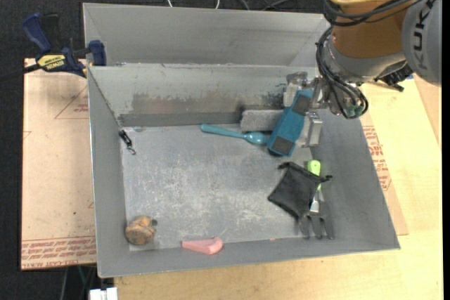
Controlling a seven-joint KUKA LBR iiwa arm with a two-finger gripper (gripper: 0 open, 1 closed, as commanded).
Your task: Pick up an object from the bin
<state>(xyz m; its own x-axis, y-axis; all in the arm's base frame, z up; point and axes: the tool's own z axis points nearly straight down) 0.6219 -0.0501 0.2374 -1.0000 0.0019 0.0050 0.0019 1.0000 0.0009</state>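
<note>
Grey sheet-metal bin [211,179], floor scuffed and bare through the middle. Arm's rounded orange cover [373,3] above the right rear corner, looped with yellow and black cables.

Gripper [307,128] low at the right rear, close to the back wall. Touching its left side: blue oblong plastic block with dark ends [287,126], tilted, upper end toward the wrist, lower end toward the bin floor. Cannot tell whether gripper is spread or pressed together, nor whether the block is pinched or merely leaning against it.

Just left of the block: teal plastic spoon [232,131], flat on the floor, bowl end next to the block's lower end, handle pointing left. Behind the spoon, against the back wall: grey rectangular slab [256,119].

Below the gripper, apart from it: crumpled black fabric pouch [294,191]. At its upper right edge, small lime-green piece [313,167]. At its lower right, dark metal fork [316,223], tines toward the front wall.

Front left corner: brown lumpy stone-like object [140,230]. Near it along the front wall: pink flat soft-looking piece [202,245]. Left side, near the wall: small black clip [126,139], too small to make out further.
</note>
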